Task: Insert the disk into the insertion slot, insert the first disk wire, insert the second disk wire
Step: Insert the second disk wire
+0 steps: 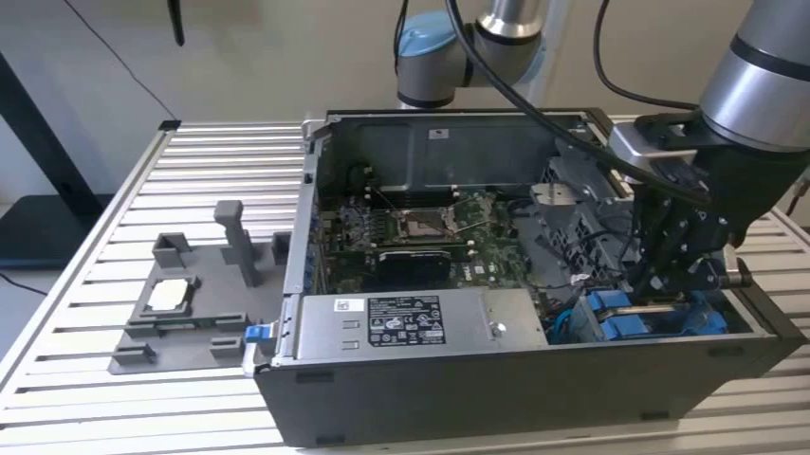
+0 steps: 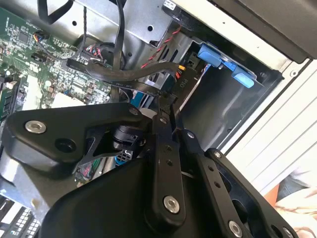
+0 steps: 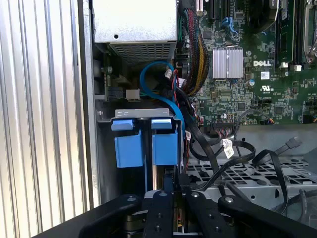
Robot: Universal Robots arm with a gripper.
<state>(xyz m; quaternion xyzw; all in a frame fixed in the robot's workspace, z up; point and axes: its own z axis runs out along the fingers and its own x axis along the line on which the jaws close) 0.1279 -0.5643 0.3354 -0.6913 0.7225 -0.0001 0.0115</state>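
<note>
The disk's blue carrier tabs [image 3: 143,144] stick out of the grey metal insertion slot [image 3: 141,113] at the case's corner, near the exterior view's right. They also show as blue tabs [image 1: 633,318] and blue tabs [image 2: 223,62]. The drive body itself is hidden inside the bay. My gripper [image 1: 658,284] hangs inside the case right over that slot. In the second wrist view the gripper [image 2: 166,101] has its fingers drawn together on the connector end of a black flat wire [image 2: 124,74], just short of the bay. A blue wire [image 3: 158,74] loops above the tabs.
A silver power-supply box [image 1: 405,327] lies along the case's front wall, with the green motherboard [image 1: 418,232] behind it. Loose black cables [image 3: 233,153] crowd the space beside the bay. A grey fixture [image 1: 190,303] with a small silver chip [image 1: 169,296] sits on the slatted table [image 1: 228,161].
</note>
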